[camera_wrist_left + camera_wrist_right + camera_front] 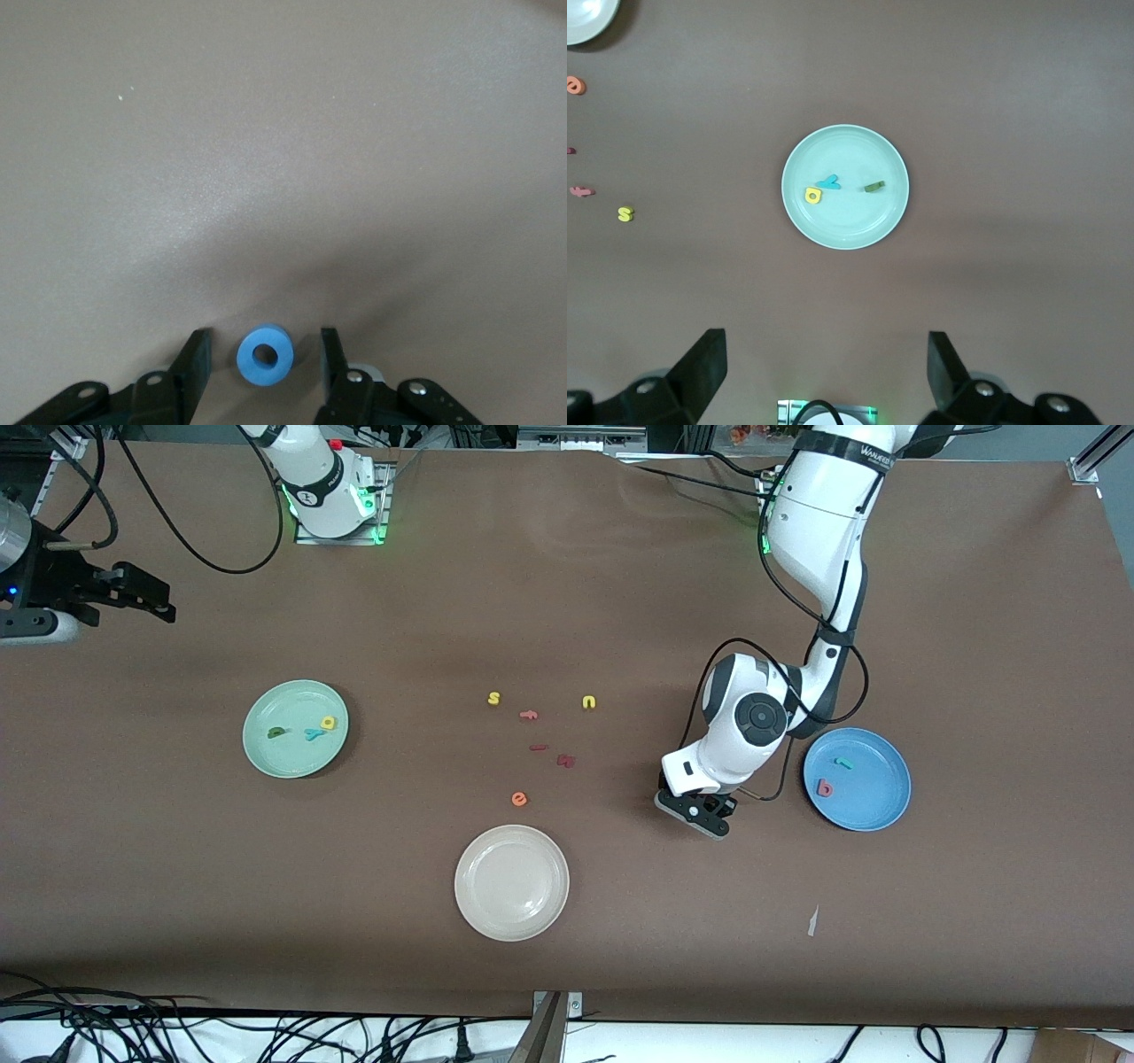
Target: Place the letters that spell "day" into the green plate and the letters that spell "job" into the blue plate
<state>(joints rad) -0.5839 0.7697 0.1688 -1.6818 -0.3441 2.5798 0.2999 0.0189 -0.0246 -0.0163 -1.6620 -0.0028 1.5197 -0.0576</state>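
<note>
- Left gripper (706, 816): low over the table between the cream-white plate (511, 882) and the blue plate (857, 779); fingers (197, 361) stand apart on either side of the blue o (265, 356), not touching it.
- Blue plate: holds the teal j (843, 763) and the salmon-red b (825, 787).
- Green plate (295, 728), toward the right arm's end from the blue plate: holds the dark green d (276, 733), cyan y (314, 733) and yellow a (329, 723).
- Right gripper (824, 367): waits high above the green plate, fingers spread wide, empty.
- Spare letters, including the yellow s (493, 699), yellow u (588, 702) and orange e (519, 799), lie between the green and blue plates.
</note>
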